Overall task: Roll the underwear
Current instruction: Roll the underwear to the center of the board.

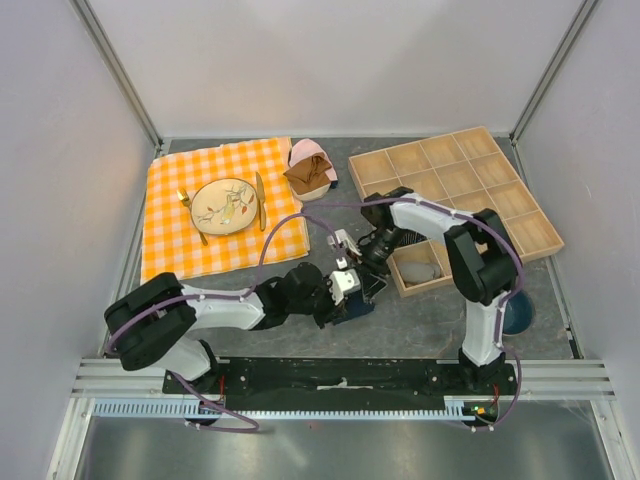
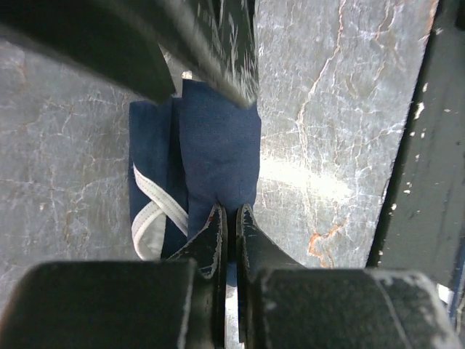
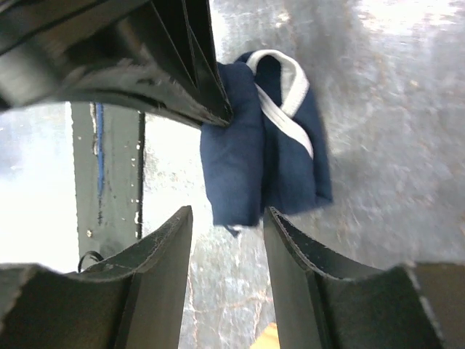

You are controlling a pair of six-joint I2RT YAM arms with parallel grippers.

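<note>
So, near edge: a black base plate [image 1: 340,380] runs across the front; the underwear [image 2: 218,153] lies flat on the table [image 1: 420,325] just beyond it, front centre.
Right side: the tray [image 1: 520,215] of wooden compartments sits at an angle, its near corner close to the underwear.
Left side: the checked cloth [image 1: 170,230] with a plate [image 1: 225,205] is well apart from the underwear.
Open room: bare grey table shows to the right of the underwear, up to the right arm's base, and beyond it, between checked cloth and tray.
Walls: white panels close three sides, well apart from the work.
Left gripper [image 2: 229,218]: fingers pressed together, pinching the near edge of the underwear.
Right gripper [image 3: 227,212]: fingers apart, one on each side of the underwear's end, not gripping; it holds nothing.
Underwear shape: a folded navy bundle, with white trim [image 2: 156,203] looping along one side.
Hidden, top view: both grippers cover most of the underwear; only a dark sliver shows.
Hidden, left wrist view: blurred fingers from the other arm cut off the far end.
Hidden, right wrist view: a finger from the other arm covers one corner.
Hard to make out: the number of folds; a grey thing [image 1: 420,268] in one tray compartment is too small to name.
</note>
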